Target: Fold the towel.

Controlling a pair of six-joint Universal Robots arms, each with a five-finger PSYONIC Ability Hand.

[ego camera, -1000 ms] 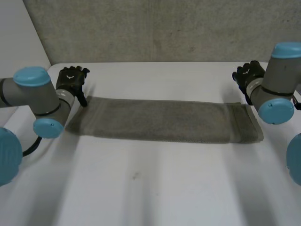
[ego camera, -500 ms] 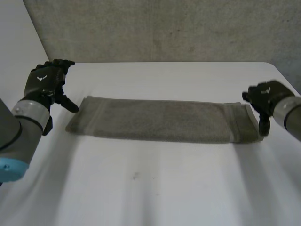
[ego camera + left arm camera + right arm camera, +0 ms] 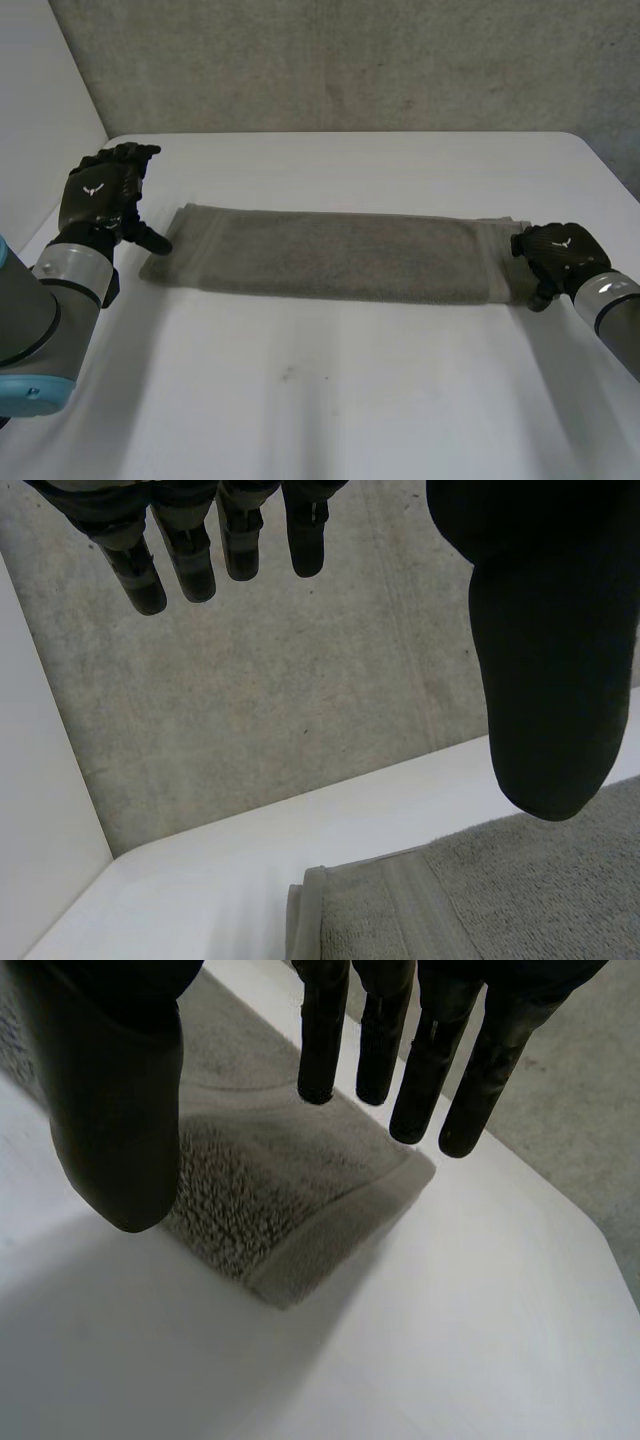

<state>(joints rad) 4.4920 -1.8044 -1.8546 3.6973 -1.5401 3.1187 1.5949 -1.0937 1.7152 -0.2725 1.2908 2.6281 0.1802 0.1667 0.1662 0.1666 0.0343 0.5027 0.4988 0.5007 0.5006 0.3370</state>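
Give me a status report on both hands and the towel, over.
Left hand open, at the grey terry towel's left end. Right hand open, over its right end. Towel flat, a long strip on the white table. No obstruction seen.

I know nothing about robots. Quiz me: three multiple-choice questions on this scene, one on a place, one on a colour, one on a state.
1. Where on the towel is the right hand? A) middle B) one end C) far from it
2. What colour is the towel? A) red B) blue C) grey
3. How is the left hand? A) open, empty B) clenched on cloth C) holding a cup
B: its fingers hang over the towel's end. C: grey on a white table. A: its fingers are straight, holding nothing.
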